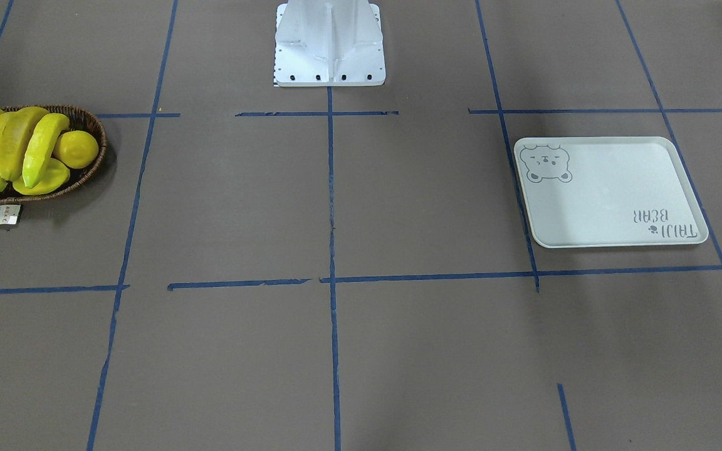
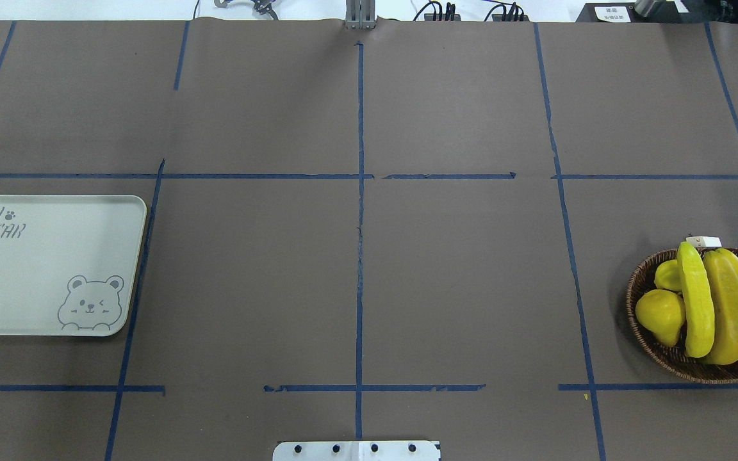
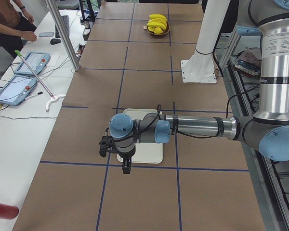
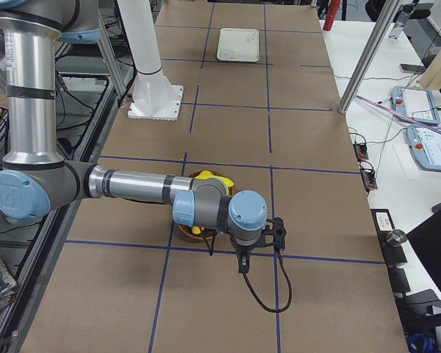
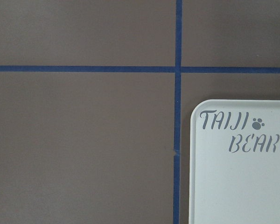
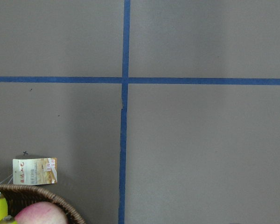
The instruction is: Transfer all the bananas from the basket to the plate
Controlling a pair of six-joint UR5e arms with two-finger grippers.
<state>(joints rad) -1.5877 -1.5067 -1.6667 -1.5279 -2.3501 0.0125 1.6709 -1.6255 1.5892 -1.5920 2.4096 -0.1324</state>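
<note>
Several yellow bananas (image 1: 7, 144) (image 2: 721, 307) lie piled in the dark wicker basket (image 1: 96, 128) (image 2: 639, 282) at the table's end on my right side. Its paper tag (image 6: 35, 171) lies beside it. The pale plate (image 1: 612, 200) (image 2: 36, 269) with the bear print sits bare at the other end. My left gripper (image 3: 126, 169) hangs high over the plate's (image 5: 242, 186) outer edge. High over the basket's (image 4: 206, 175) outer side hangs my right gripper (image 4: 242, 266). I cannot tell whether either is open or shut.
A round yellow fruit (image 1: 76, 148), a ridged yellow fruit (image 1: 47, 178) and a pink fruit (image 6: 39, 215) share the basket. The white robot base (image 1: 329, 50) stands at mid-table. A person's arm and tablets (image 3: 24, 67) are at a side bench, with a metal post (image 3: 62, 33).
</note>
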